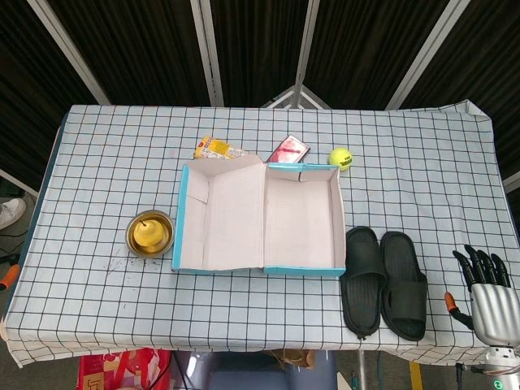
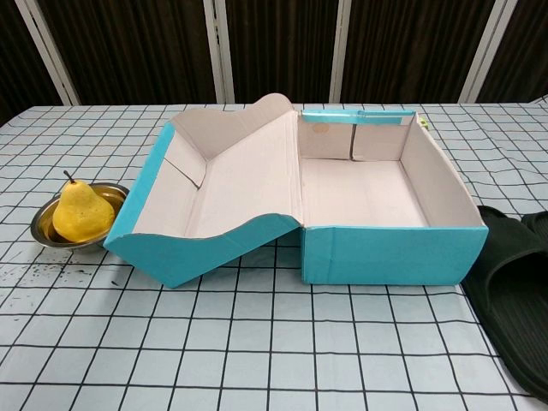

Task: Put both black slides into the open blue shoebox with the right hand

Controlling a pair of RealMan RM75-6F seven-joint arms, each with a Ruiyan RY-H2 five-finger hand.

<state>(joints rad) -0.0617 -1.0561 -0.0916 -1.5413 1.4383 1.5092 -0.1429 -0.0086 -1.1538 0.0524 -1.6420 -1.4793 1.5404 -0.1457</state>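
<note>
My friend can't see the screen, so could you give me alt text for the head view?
An open, empty blue shoebox sits mid-table on a checked cloth, with two black slides side by side to its right and the robot's right hand, holding nothing, at the right edge. A pear in a metal bowl sits left; a tennis ball and snack packets lie behind.
</note>
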